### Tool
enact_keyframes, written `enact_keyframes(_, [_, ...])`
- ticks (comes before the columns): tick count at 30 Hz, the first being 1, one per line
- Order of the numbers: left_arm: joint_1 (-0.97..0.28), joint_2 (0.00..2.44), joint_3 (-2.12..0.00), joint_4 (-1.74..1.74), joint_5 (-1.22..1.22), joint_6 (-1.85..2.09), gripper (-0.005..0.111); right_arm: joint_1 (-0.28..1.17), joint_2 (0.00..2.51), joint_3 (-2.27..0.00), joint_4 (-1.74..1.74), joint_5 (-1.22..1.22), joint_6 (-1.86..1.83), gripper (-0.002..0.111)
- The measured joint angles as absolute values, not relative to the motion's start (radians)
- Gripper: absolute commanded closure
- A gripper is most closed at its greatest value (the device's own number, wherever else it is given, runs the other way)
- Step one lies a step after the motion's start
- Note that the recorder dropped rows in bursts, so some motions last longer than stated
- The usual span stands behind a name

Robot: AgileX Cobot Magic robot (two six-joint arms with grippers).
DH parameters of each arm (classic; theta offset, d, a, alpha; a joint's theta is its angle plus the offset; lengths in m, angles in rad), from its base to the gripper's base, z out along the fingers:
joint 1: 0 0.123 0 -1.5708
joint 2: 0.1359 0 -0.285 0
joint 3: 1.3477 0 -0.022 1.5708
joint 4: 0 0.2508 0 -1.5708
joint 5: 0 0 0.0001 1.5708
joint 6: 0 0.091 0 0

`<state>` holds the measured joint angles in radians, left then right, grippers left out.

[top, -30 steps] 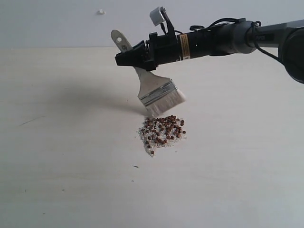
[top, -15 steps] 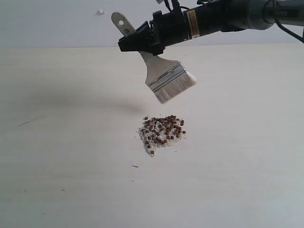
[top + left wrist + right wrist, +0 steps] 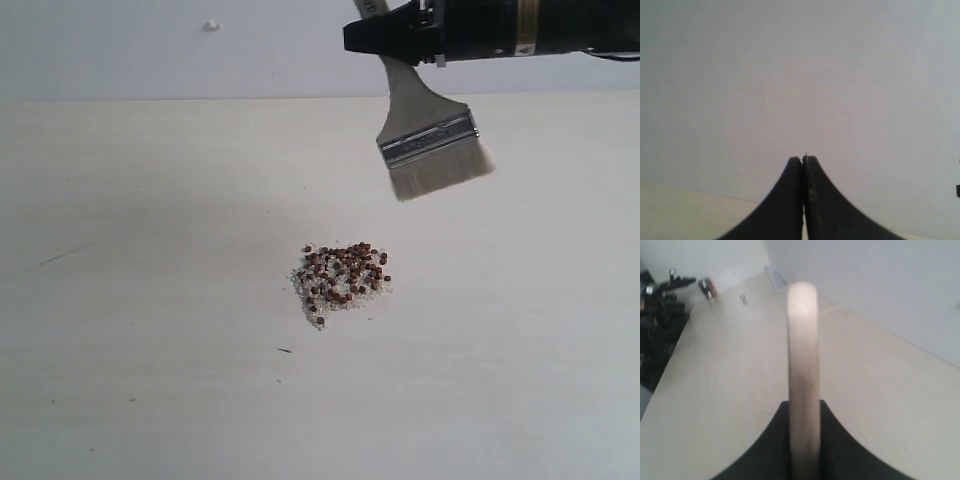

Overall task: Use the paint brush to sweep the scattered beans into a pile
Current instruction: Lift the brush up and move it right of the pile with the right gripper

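Table (image 3: 150,400): pale top, grey wall behind.
R gripper (image 3: 378,36): clamped on brush handle, up in air.
L gripper (image 3: 803,167): jaws pressed together, empty; seen in L wrist cam only.
Paint brush (image 3: 428,142): bristles down, well above table; bristles show in ext cam only, R wrist cam shows just the handle edge-on.
Pile (image 3: 340,275): beans (image 3: 352,262) + whitish crumbs, mid-table, well apart from brush.

1. The pile (image 3: 340,278) of beans (image 3: 352,266) lies on the desk (image 3: 150,300), near the middle of the exterior view.
2. The paint brush (image 3: 428,140) hangs above the desk, behind and right of the pile, clear of it, bristles lowest.
3. Its handle sits in the right claw (image 3: 385,38), at the top edge.
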<state>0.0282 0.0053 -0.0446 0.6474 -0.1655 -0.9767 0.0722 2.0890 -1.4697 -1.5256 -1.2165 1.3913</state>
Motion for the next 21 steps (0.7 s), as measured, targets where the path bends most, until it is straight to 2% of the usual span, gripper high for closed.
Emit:
enact_keyframes(11, [0.028, 0.005, -0.045, 0.647, -0.165, -0.977, 0.107, 0.045, 1.839, -0.992, -1.191, -1.203, 1.076, 0.108])
enact_keyframes(21, [0.028, 0.005, -0.045, 0.647, -0.165, -0.977, 0.107, 0.045, 1.725, -0.772, -1.025, -0.921, 0.977, 0.108])
